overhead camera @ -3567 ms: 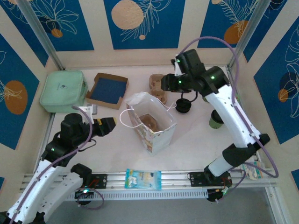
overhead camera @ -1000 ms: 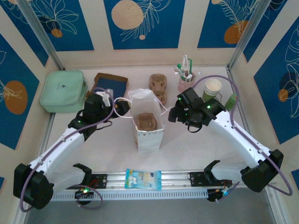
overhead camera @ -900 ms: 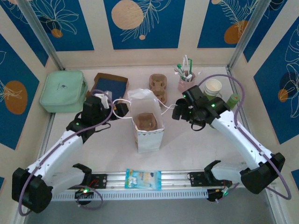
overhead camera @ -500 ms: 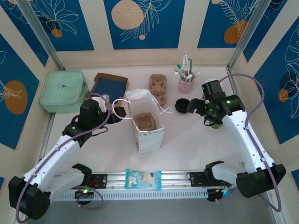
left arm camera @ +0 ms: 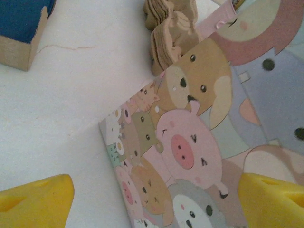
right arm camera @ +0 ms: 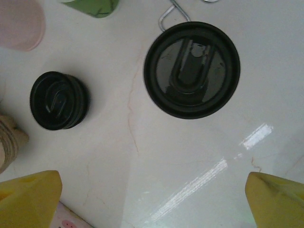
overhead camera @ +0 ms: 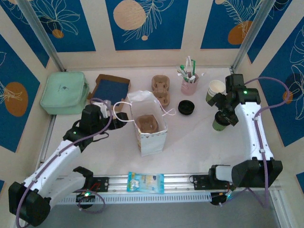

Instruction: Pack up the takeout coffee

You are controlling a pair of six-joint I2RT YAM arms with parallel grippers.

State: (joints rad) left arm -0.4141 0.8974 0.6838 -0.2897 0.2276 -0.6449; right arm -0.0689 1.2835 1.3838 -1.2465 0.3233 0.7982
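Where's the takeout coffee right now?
In the top view the coffee stands on the right side of the table, to the right of the black lids and just nearer than the stacked paper cups.

This is showing a robot test cell, not a real café. Printed blue panels (overhead camera: 142, 23) are walling the white table (overhead camera: 199, 137) from 9 to 3 o'clock. 2 aluminium posts (overhead camera: 40, 35) (overhead camera: 254, 33) are framing 10 and 2 o'clock. A slotted rail (overhead camera: 185, 180) at 6 o'clock is carrying 2 cabled arms (overhead camera: 57, 156) (overhead camera: 251, 133).
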